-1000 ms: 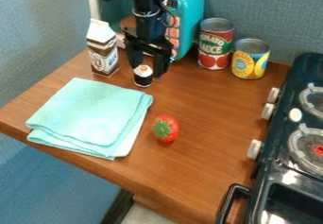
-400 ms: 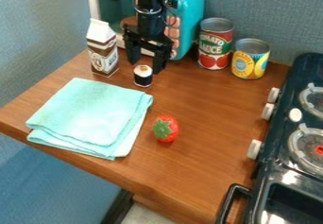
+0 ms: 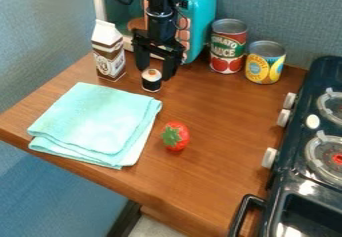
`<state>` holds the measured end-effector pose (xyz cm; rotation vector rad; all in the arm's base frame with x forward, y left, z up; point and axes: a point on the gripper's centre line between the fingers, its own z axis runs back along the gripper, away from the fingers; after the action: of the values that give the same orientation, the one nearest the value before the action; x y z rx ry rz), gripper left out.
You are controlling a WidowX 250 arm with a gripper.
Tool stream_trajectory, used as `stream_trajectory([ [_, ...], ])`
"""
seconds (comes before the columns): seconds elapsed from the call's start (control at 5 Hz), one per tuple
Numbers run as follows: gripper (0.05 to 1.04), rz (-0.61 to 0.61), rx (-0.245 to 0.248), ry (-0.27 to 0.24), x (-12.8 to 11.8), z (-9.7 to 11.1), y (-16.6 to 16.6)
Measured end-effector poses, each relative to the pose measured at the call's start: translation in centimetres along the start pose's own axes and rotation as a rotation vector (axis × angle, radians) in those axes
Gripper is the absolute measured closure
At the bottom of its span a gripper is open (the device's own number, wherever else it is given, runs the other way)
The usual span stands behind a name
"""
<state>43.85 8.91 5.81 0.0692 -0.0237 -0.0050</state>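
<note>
My gripper (image 3: 154, 73) hangs low over the back of the wooden counter, in front of the turquoise microwave. Its two fingers are spread apart. Just below and between their tips stands a small black and white sushi-like roll (image 3: 151, 80) with an orange dot on top, upright on the wood. Whether a finger touches it I cannot tell. To the left is a brown and white carton (image 3: 108, 51). A folded turquoise cloth (image 3: 97, 123) lies in front and to the left, and a red strawberry (image 3: 175, 136) rests nearer the camera.
The toy microwave (image 3: 198, 16) stands behind the gripper. A red and green can (image 3: 228, 47) and a yellow and blue can (image 3: 265, 62) are at the back right. A dark toy stove (image 3: 304, 176) with knobs and a handle borders the right side.
Over the last second my gripper has risen slightly and then come down a little, staying open around the roll's position. The roll and other objects have not visibly moved.
</note>
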Motion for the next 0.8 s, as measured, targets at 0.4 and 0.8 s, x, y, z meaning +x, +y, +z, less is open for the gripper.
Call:
stream_trajectory([
  [0.4, 0.085, 0.039, -0.001, 0.054, 0.1, -1.5, 0.1],
  [0.8, 0.085, 0.055, -0.004, 0.095, 0.0, -2.6, 0.1],
])
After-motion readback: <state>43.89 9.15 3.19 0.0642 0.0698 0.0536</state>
